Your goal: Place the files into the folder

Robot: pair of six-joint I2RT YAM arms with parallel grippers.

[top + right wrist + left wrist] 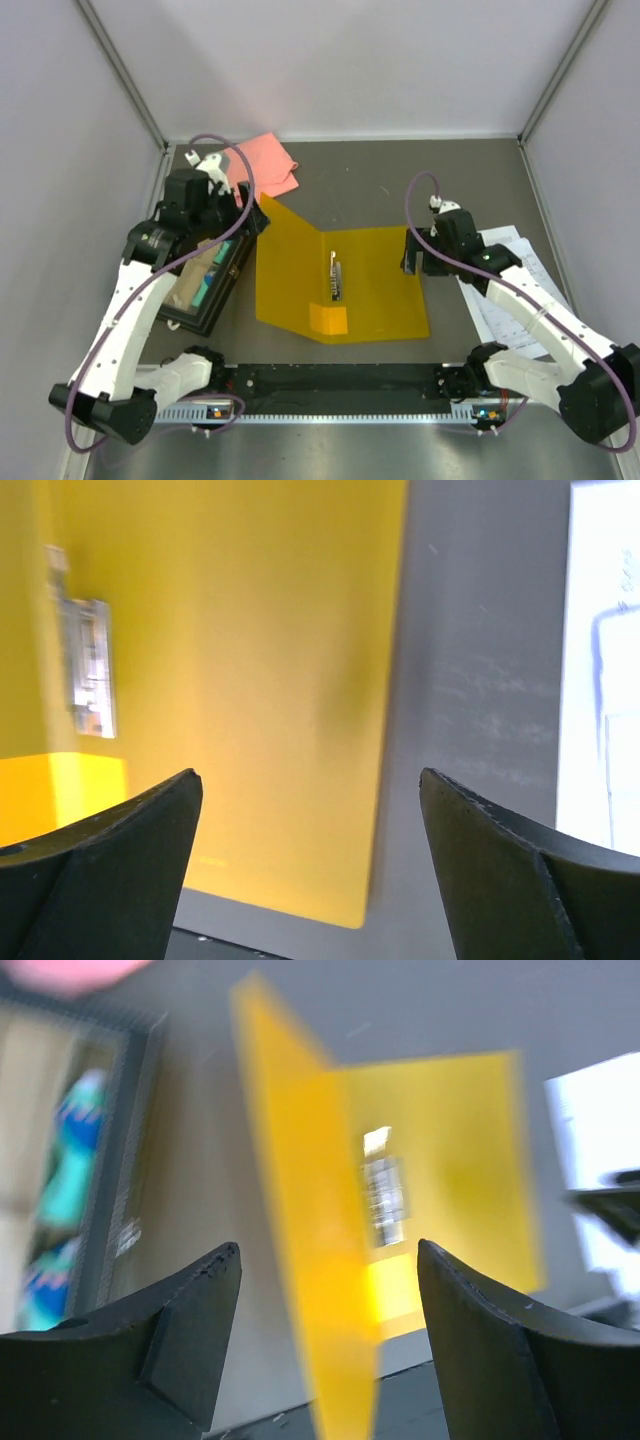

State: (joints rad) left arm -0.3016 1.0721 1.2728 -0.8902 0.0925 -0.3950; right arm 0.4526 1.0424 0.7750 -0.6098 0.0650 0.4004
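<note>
Your left gripper [328,1250] and right gripper [310,775] gape wide, empty. Unheld, the raised left cover of the folder [375,285] could flop shut before the files [497,320], right of frame, enter.

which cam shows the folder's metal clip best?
Right wrist: the metal clip is close but blurred on the open folder. Top external shows it small, by the fold; left wrist shows it blurred.
</note>
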